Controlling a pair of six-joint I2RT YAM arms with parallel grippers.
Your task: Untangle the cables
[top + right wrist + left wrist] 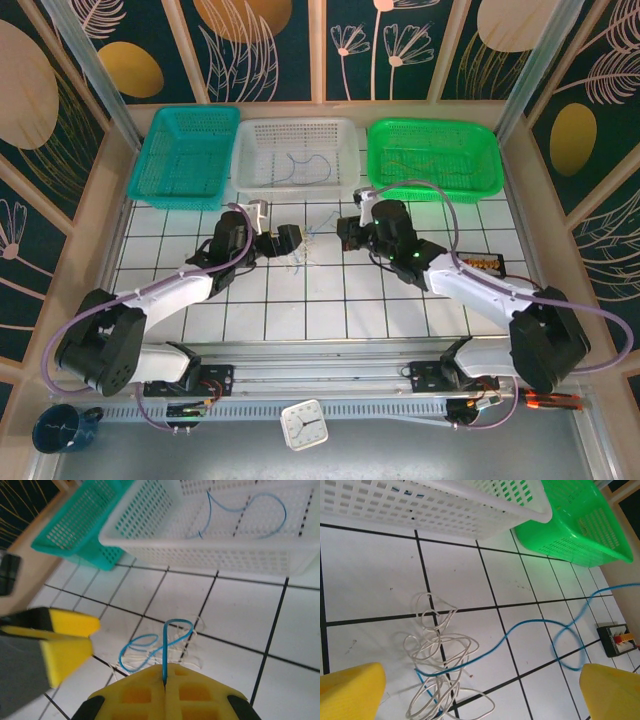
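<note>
**Right claw pinches the blue cable, left claw stands wide beside the knot**

We see the cables (pixel 303 252) lying as a small knot on the tiled bench (pixel 300 312), between the two claws and just in front of the white basket (pixel 297 152). From above, the knot is too thin and small for us to sort its strands.

The left wrist view shows more. The whitish cables (pixel 440 650) lie in loose overlapping loops on the tiles, and their lower end is cut off by the frame. The blue cable (pixel 520 626) comes out of that heap, runs right, makes one loop and leaves at the right edge, so we cannot see its end. The left claw (pixel 480 680) is spread wide, with only the tips of its yellow pads (pixel 351 692) in the bottom corners, and it touches no cable.

The right claw (pixel 165 672) is pressed together on the blue cable. The strand rises from the seam between the pads, bends over and drops back toward the whitish loops. How much of it lies inside the grip is hidden.

A loose blue wire (pixel 232 511) lies inside the white basket. The green basket (pixel 433 158) holds thin strands too. The teal basket (pixel 186 150) stands to the left. A small black box (pixel 617 639) sits blurred at the right.
</note>
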